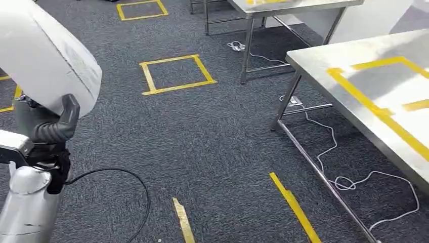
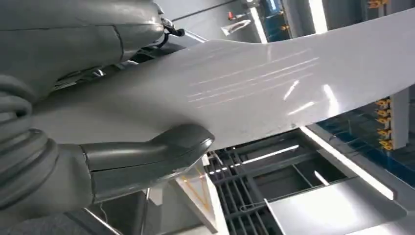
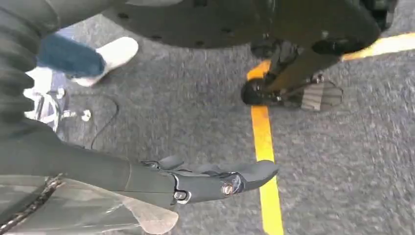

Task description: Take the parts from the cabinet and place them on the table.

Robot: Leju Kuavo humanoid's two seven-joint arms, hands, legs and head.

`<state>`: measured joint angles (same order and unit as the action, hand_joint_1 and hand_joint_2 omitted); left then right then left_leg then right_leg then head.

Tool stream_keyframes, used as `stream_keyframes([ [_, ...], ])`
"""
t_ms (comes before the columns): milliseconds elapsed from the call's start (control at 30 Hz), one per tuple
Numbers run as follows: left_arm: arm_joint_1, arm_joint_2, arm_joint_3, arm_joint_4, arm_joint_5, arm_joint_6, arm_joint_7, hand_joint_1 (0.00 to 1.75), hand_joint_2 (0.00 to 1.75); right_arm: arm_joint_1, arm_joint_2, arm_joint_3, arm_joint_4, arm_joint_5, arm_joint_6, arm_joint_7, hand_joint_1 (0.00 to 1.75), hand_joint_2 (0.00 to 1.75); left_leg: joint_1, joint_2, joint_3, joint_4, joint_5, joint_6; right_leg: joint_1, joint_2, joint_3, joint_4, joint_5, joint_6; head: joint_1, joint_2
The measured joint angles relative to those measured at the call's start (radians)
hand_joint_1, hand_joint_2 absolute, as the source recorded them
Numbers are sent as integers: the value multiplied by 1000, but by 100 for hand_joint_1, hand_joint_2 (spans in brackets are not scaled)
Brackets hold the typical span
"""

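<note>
A large pale grey curved sheet part is held up at the left of the head view. My left hand grips its lower edge, thumb pressed on the face. The left wrist view shows the same part across the picture, with the left hand clamping it by the thumb. The steel table with yellow tape outlines stands to my right, apart from the part. My right hand hangs over the carpet, fingers stretched out, holding nothing.
A second steel table stands further back. White cables trail on the carpet under the near table, and a black cable lies by my left arm. Yellow tape squares mark the floor. A person's shoe is close behind me.
</note>
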<state>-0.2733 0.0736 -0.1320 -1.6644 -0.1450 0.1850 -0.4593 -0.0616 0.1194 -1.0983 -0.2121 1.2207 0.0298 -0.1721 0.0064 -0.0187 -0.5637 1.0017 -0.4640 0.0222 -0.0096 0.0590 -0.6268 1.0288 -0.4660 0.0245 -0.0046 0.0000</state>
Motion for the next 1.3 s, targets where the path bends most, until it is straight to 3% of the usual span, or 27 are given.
stream_keyframes([
  [33, 0, 0, 0, 0, -1, 0, -2, 175, 175, -2, 0, 0, 0, 1, -1, -2, 0, 175, 0, 3, -3, 0, 2, 6, 1, -29, -23, 53, -40, 3, 8, 0],
  [100, 4, 3, 1, 0, 4, -5, -3, 175, 175, -6, 0, 0, 0, 5, -3, -17, 0, 175, -3, 15, -7, 0, 3, 8, -1, -46, -92, 212, -115, 8, 6, 0],
  [133, 5, 3, 1, 0, 6, -8, -3, 175, 175, -7, 1, 0, 0, 7, -5, -19, 0, 175, -4, 20, -9, 1, 3, 8, -1, -48, -119, 276, -135, 10, 8, 0],
  [167, 8, 3, 1, 0, 9, -12, -3, 175, 175, -6, 1, 0, 0, 8, -5, -20, 0, 175, -4, 24, -9, 1, 3, 8, -1, -49, -124, 293, -131, 12, 8, 0],
  [200, 9, 3, 1, 0, 10, -14, -3, 175, 175, -5, 1, 0, 0, 10, -5, -21, 0, 175, -4, 26, -9, 1, 3, 8, -1, -49, -105, 264, -107, 11, 7, 0],
  [267, 8, 3, 0, 0, 9, -15, -3, 175, 175, -4, 1, 0, 0, 14, -4, -21, 0, 175, -4, 28, -8, 3, 3, 6, -1, -52, -15, 103, -30, 6, 8, 0],
  [300, 8, 3, 0, 0, 10, -15, -3, 175, 175, -5, 1, 0, 0, 14, -4, -22, 0, 175, -4, 29, -7, 5, 1, 3, 0, -58, 33, 17, -5, 2, 8, 0],
  [333, 7, 3, 1, 0, 10, -15, -3, 175, 175, -7, 1, 0, 0, 15, -4, -23, 0, 175, -14, 29, -12, 12, -2, -3, 4, -63, 56, -16, -22, 0, 8, 0],
  [433, 8, 3, 0, 0, 10, -18, -3, 175, 175, -4, 1, 0, 0, 17, -4, -29, 0, 175, -10, 30, -17, 10, 6, -16, 7, -59, 51, -15, -20, -10, 6, 0],
  [500, 8, 3, 0, -1, 10, -18, -3, 175, 175, -4, 2, 0, 0, 17, -5, -31, 0, 175, -7, 27, -21, 25, -12, -29, 0, -59, 56, -25, -11, -26, 6, 0],
  [533, 7, 4, 0, -1, 10, -18, -4, 175, 175, -5, 2, 0, 0, 18, -5, -32, 0, 175, -6, 26, -38, 64, -40, -34, -1, -58, 56, -25, -11, -30, -1, 0],
  [600, 10, 5, 0, -1, 10, -18, -3, 175, 175, -7, 2, 0, 0, 18, -7, -32, 0, 175, -3, 26, -104, 216, -114, -41, 0, -57, 56, -25, -11, -35, 0, 0],
  [633, 13, 5, 0, -1, 10, -18, -3, 175, 175, -6, 2, 0, 0, 18, -7, -32, 0, 175, -2, 25, -137, 287, -138, -43, 1, -57, 55, -24, -11, -35, 0, 0],
  [667, 15, 5, 0, -1, 10, -18, -3, 175, 175, -4, 2, 0, 0, 18, -7, -32, 0, 175, -2, 25, -151, 317, -138, -44, 1, -56, 55, -24, -11, -35, 0, 0],
  [700, 16, 6, 0, -1, 10, -18, -3, 175, 175, -4, 2, 0, 0, 18, -7, -32, 0, 175, -1, 25, -144, 301, -116, -44, 1, -55, 56, -24, -12, -35, 0, 0],
  [733, 15, 6, 0, -1, 10, -18, -4, 175, 175, -5, 2, 0, 0, 18, -7, -32, 0, 175, -1, 25, -119, 245, -76, -41, 1, -53, 56, -23, -12, -35, 0, 0],
  [800, 14, 6, 0, -1, 10, -18, -3, 175, 175, -6, 4, 0, 0, 19, -7, -32, 0, 175, -1, 24, -40, 75, 10, -33, 1, -50, 60, -23, -14, -32, 0, 0],
  [867, 13, 7, 0, -2, 10, -18, -3, 175, 175, -7, 5, 0, 0, 19, -7, -33, 0, 175, -5, 21, -14, 10, -2, -27, 7, -47, 51, -16, -16, -22, 1, 0],
  [900, 15, 7, 0, -2, 10, -18, -3, 175, 175, -6, 6, 0, 0, 19, -7, -33, 0, 175, -8, 22, -19, 14, -1, -26, 6, -48, 48, -19, -14, -17, 3, 0],
  [1000, 16, 7, 1, -2, 10, -18, -4, 175, 175, -4, 6, 0, 0, 19, -7, -32, 0, 175, -1, 22, -11, -1, 6, -4, 2, -49, 40, -18, -22, -1, 1, 0],
  [1033, 14, 6, 0, -3, 10, -18, -4, 175, 175, -5, 6, 0, 0, 19, -8, -32, 0, 175, -2, 24, -8, -2, 3, 1, 3, -50, 29, 14, -41, 1, 4, 0],
  [1100, 15, 7, 1, -2, 10, -18, -5, 175, 175, -5, 6, 0, 0, 15, -14, -29, 0, 175, -4, 25, -7, -1, 1, 8, 0, -51, -51, 171, -111, 6, 5, 0],
  [1133, 16, 6, 1, -2, 11, -18, -5, 175, 175, -4, 6, -1, 0, 5, -17, -29, 0, 175, -5, 25, -8, -1, 0, 10, 0, -51, -92, 245, -134, 8, 6, 0],
  [1167, 18, 5, 1, -2, 11, -18, -5, 175, 175, -4, 8, -4, 0, -7, -21, -30, 0, 175, -6, 25, -7, 0, -2, 11, 0, -51, -120, 288, -137, 11, 7, 0],
  [1200, 21, 5, 1, -3, 11, -18, -5, 175, 175, -6, 8, -5, 0, -11, -23, -30, 0, 175, -7, 25, -4, 0, -4, 11, 0, -51, -124, 284, -121, 11, 6, 0],
  [1233, 22, 5, 1, -3, 11, -18, -5, 175, 175, -8, 8, -7, 0, -21, -33, -31, 0, 175, -7, 24, 1, 0, -8, 10, 0, -51, -103, 232, -78, 10, 6, 0],
  [1300, 23, 5, 1, -3, 11, -18, -5, 175, 175, -6, 8, -15, -1, -29, -40, -31, 0, 175, -6, 23, 17, 0, -20, 4, 0, -56, -17, 51, 20, 4, 7, 0],
])
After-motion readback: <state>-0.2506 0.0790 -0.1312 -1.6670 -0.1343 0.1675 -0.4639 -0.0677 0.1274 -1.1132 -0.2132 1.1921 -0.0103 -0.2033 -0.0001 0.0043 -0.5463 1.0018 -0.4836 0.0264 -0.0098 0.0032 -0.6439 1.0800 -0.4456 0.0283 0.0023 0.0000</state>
